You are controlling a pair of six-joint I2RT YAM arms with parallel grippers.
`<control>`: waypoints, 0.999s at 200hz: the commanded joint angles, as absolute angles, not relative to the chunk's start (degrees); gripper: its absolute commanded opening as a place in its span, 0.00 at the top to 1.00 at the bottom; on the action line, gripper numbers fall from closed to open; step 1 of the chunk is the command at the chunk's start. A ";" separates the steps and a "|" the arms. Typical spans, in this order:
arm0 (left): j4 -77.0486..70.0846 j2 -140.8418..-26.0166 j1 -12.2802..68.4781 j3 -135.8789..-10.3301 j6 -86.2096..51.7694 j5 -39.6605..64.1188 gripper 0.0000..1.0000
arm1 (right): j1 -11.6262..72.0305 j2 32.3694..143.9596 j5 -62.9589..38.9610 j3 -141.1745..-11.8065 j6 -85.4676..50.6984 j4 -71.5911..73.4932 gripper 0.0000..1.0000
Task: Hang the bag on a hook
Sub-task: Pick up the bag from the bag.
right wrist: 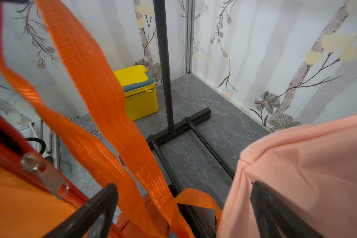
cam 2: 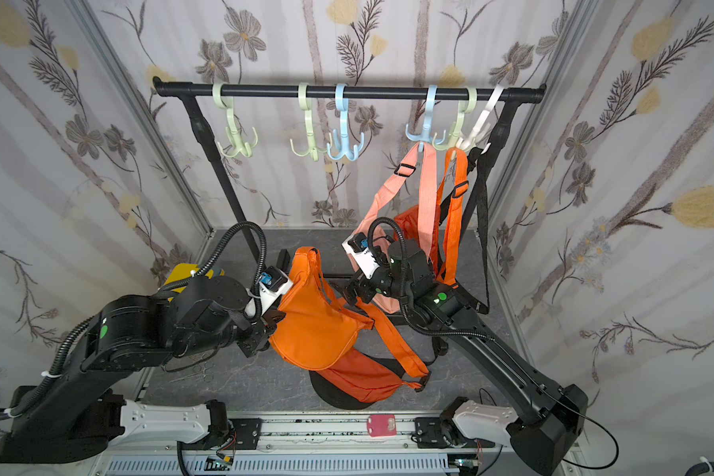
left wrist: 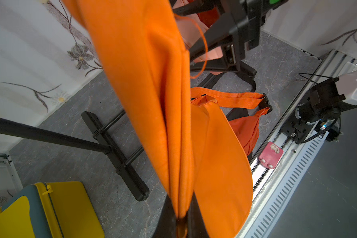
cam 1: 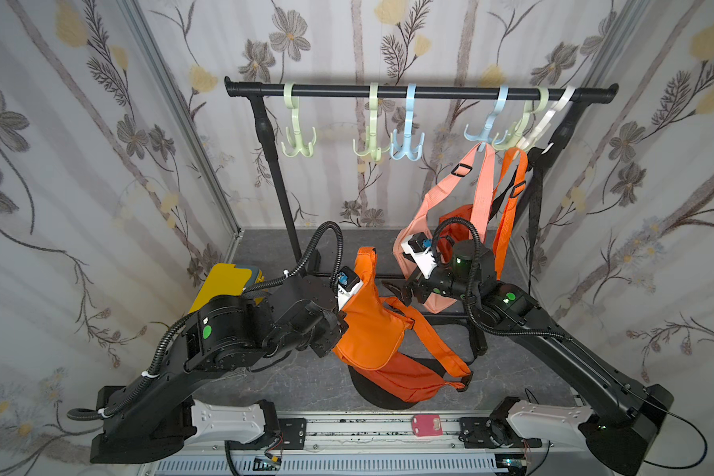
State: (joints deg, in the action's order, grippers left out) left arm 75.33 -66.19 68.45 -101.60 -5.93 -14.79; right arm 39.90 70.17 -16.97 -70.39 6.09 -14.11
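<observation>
We found the left gripper [left wrist: 180, 218] clenched on the orange bag [cam 1: 367, 325], fabric pinched between its jaws and draping below. On the right gripper [right wrist: 183, 186] the jaws stood wide apart, the bag's strap [right wrist: 103, 99] passing between them, contact unclear; hooks [cam 1: 407, 142] hung well above both.

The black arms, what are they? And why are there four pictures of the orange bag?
They are two robot arms, built to pick things up. Two pictures look down from above, almost the same view. The other two come from little cameras on the arms' wrists. The left arm has its jaws shut on an orange bag, holding it up. The right arm has its jaws open wide near an orange strap, holding nothing. Behind stands a black rack with coloured hooks; a peach bag hangs there already. A redder bag and a yellow box sit on the grey surface.
</observation>
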 commanded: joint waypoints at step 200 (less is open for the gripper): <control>65.58 -57.32 68.55 -92.08 -5.97 -15.78 1.00 | 39.86 75.03 -16.80 -68.41 -5.34 11.36 1.00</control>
State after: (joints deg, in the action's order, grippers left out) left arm 68.25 -58.08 68.51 -92.71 -5.61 -14.50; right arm 40.73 79.09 -21.28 -70.41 -3.20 5.41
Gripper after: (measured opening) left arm 0.053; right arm 0.301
